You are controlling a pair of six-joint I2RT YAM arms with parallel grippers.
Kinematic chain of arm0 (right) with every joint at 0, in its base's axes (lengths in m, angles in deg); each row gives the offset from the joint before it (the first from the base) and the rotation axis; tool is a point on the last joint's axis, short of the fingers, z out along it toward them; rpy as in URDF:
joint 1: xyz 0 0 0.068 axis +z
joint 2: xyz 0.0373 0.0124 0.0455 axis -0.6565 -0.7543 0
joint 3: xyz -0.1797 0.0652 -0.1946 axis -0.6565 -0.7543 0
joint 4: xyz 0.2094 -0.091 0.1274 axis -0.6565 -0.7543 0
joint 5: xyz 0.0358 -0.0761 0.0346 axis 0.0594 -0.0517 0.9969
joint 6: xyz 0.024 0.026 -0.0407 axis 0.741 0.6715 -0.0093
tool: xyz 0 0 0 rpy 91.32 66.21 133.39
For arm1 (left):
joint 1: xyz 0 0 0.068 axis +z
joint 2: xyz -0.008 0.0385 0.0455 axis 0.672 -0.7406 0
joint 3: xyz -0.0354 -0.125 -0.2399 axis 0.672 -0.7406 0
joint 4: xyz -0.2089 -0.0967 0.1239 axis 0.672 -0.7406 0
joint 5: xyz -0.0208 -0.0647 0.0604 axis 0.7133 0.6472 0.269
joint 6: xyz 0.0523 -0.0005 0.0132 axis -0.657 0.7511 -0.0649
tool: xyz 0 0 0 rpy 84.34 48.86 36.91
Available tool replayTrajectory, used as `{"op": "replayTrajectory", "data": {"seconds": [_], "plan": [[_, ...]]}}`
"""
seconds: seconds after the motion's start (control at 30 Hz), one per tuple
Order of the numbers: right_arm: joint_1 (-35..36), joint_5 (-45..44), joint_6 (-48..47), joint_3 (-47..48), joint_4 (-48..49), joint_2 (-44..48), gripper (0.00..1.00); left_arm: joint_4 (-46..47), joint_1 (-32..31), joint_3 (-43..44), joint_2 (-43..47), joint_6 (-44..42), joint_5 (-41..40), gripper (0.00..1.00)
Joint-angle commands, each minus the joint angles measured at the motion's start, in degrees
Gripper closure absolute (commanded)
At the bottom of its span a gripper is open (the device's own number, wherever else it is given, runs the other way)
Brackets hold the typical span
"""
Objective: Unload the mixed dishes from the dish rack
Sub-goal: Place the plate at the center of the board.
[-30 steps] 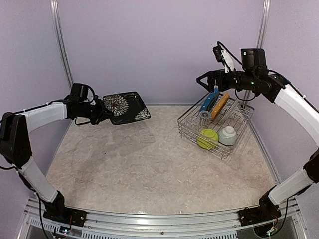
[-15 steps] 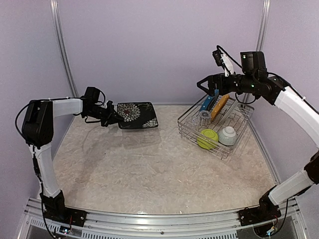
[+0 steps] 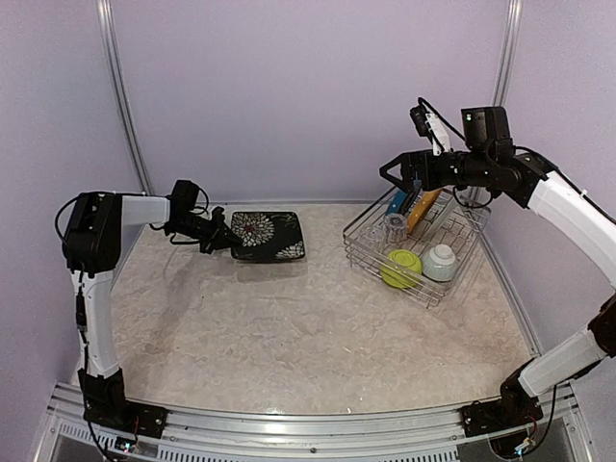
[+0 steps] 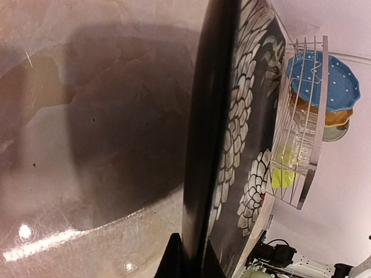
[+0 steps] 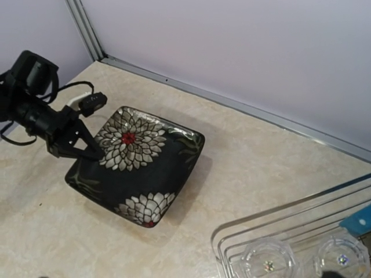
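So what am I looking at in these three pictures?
Two robot arms bolted to a table, each ending in a two-finger gripper. The wide picture comes from a fixed camera above and behind them; the other two from a camera on each wrist. The left gripper is shut on the rim of a black square plate with white flowers, low over the table; I can't tell if it touches. The right gripper hangs open near the dish rack, a wire basket holding a lime-green bowl, a pale bowl, a blue dotted plate, a yellow plate and clear glasses.
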Motion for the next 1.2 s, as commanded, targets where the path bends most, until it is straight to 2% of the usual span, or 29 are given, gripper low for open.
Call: {"op": "replayTrajectory", "data": {"seconds": [0.0, 0.5, 0.83, 0.93, 1.03, 1.17], "plan": [[-0.6, 0.6, 1.3, -0.7, 0.0, 0.8, 0.01, 3.1, 0.4, 3.6, -1.6, -2.4, 7.3, 1.0], [-0.5, 2.2, 2.5, 0.1, -0.1, -1.6, 0.01, -1.7, -1.3, 10.6, -9.9, -6.2, 8.0, 1.0], [-0.6, 2.2, 2.8, 0.0, 0.4, -2.2, 0.01, -3.8, -4.1, 11.9, -12.3, -5.8, 3.7, 0.97], [-0.5, 2.1, 2.7, 0.2, 0.2, -2.4, 0.01, -4.2, -4.2, 11.9, -12.3, -5.5, 1.9, 0.93], [-0.5, 2.1, 2.7, 0.1, 0.3, -2.4, 0.01, -5.0, -4.3, 11.9, -12.0, -5.7, 0.5, 0.77], [-0.6, 1.9, 2.5, 0.0, 0.3, -2.3, 0.01, -5.8, -4.5, 11.2, -11.3, -6.0, -1.7, 0.67]]}}
